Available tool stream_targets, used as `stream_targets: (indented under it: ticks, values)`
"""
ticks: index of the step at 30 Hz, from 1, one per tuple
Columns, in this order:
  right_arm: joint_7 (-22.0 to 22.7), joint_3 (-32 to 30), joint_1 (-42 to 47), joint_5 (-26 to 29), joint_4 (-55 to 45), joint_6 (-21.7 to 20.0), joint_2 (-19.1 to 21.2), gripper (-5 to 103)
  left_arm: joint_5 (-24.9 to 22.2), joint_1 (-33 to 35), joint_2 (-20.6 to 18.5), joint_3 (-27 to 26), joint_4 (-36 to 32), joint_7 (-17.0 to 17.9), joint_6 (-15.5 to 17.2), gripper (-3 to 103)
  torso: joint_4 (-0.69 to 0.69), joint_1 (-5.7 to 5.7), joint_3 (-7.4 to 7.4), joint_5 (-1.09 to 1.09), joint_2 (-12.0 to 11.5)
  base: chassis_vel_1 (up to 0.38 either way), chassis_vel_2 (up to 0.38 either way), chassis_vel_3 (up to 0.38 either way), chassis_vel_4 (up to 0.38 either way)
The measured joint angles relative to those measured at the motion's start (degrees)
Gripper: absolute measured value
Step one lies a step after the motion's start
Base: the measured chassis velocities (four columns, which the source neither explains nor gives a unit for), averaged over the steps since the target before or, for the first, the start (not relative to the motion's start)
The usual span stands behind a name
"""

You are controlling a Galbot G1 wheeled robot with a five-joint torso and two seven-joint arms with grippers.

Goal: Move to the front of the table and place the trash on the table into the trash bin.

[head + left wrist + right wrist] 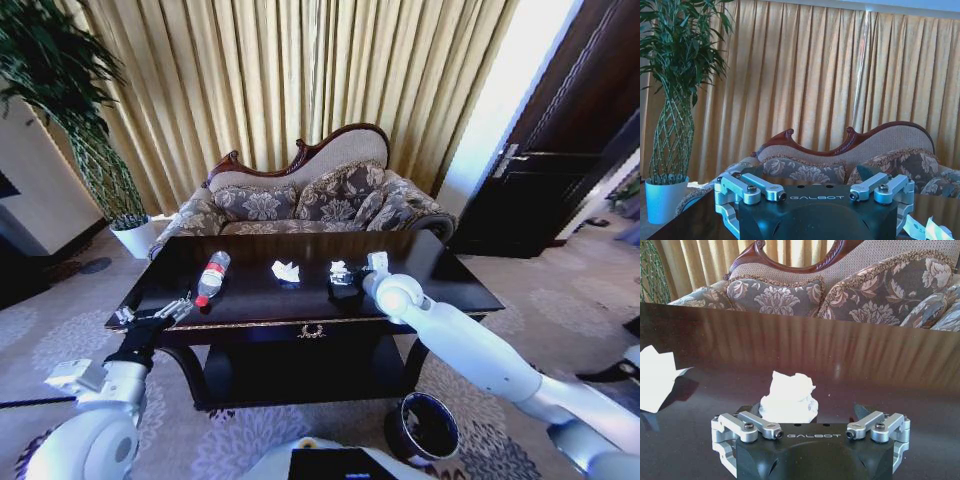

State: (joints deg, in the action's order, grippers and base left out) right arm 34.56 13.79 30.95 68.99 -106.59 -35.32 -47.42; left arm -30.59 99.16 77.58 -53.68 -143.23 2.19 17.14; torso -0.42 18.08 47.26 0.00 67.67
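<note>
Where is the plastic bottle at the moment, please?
In the head view the plastic bottle lies on the table toward the robot's left, just beyond the left gripper and left of a paper wad.

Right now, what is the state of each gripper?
Left gripper: open, holding nothing, by the table's left edge.
Right gripper: open around a paper wad.

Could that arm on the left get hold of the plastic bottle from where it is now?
Probably yes. The left gripper hovers at the near left edge of the table, and the bottle lies just beyond it on the tabletop. Nothing stands between them. Whether the gripper is open is hard to tell.
</note>
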Motion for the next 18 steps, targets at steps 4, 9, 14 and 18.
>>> stream_targets:
  ticks: [4, 9, 14, 18]
  values:
    - [-0.5, 0.0, 0.2, -0.6, 0.2, 0.1, 0.1, 94, 0.0, 0.0, 0.1, 0.0, 0.0, 0.0, 0.0, 100, 0.0, 0.0, 0.0, 0.0, 0.0, 0.0, 0.0, 0.0, 0.0]
    - [-0.6, 0.0, 0.4, -0.8, 0.2, 0.6, 0.4, 79, 0.0, -0.1, 0.1, 0.0, 0.0, -0.1, -0.1, 100, 0.0, 0.0, 0.0, 0.0, 0.0, 0.0, 0.0, 0.0, 0.0]
    - [-0.7, 0.0, 0.8, -1.0, 0.2, 1.3, 0.5, 62, 0.0, -0.1, 0.1, 0.0, 0.0, -0.3, -0.1, 100, 0.0, 0.0, 0.0, 0.0, 0.0, 0.0, 0.0, 0.0, 0.0]
    - [-0.7, 0.0, 1.0, -1.2, 0.1, 1.5, 0.6, 40, 0.0, -0.1, 0.1, -0.1, 0.0, -0.6, -0.2, 100, 0.0, 0.0, 0.0, 0.0, 0.0, 0.0, 0.0, 0.0, 0.0]
